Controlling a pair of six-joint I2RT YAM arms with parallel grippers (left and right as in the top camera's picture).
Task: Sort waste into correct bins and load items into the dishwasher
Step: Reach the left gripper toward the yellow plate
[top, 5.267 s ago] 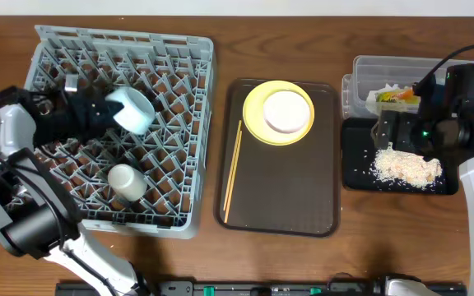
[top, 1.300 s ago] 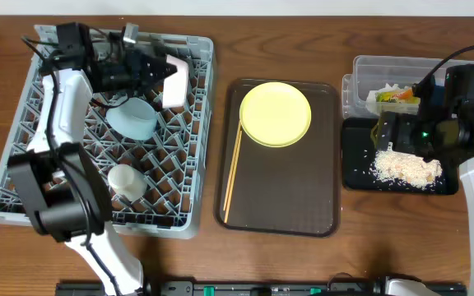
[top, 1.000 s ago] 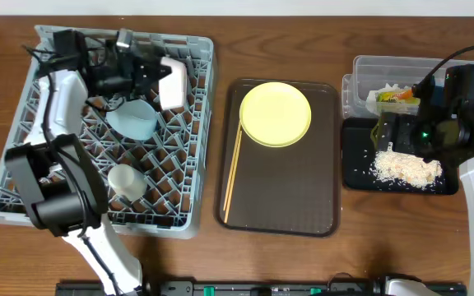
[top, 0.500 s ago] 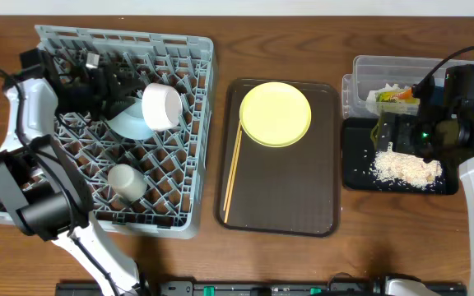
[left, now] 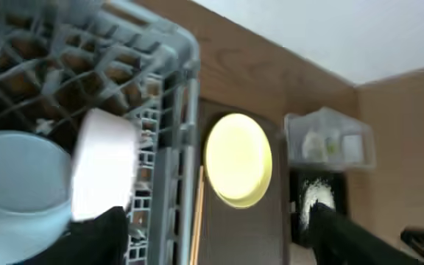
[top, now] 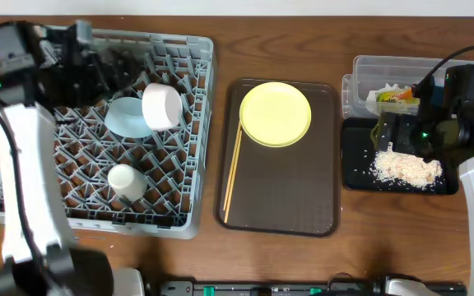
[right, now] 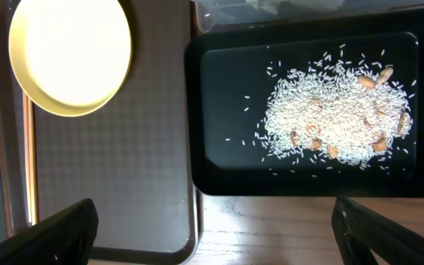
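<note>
On the left of the table sits the grey dish rack (top: pixel 206 123). In its far half the light blue bowl (top: pixel 126 120) lies among the pegs, and the white bowl (top: pixel 161 105) is tipped on its side against the blue bowl's right edge. A small white cup (top: pixel 126 181) stands nearer in the rack. Over that far part hangs the left gripper (left: pixel 216 213), jaws spread wide with nothing between them. At the middle, the brown tray (top: pixel 286 201) carries the yellow plate (top: pixel 276 113) at its far end and the chopsticks (top: pixel 234 173) along its left side. To the right, the clear tub (top: pixel 385 60) holds the crumpled wrapper (top: pixel 396 94). Just near of it, the black tray (top: pixel 354 156) holds the heap of rice scraps (top: pixel 406 168). The right gripper (right: pixel 216 221) hovers above the black tray, jaws likewise spread and empty.
</note>
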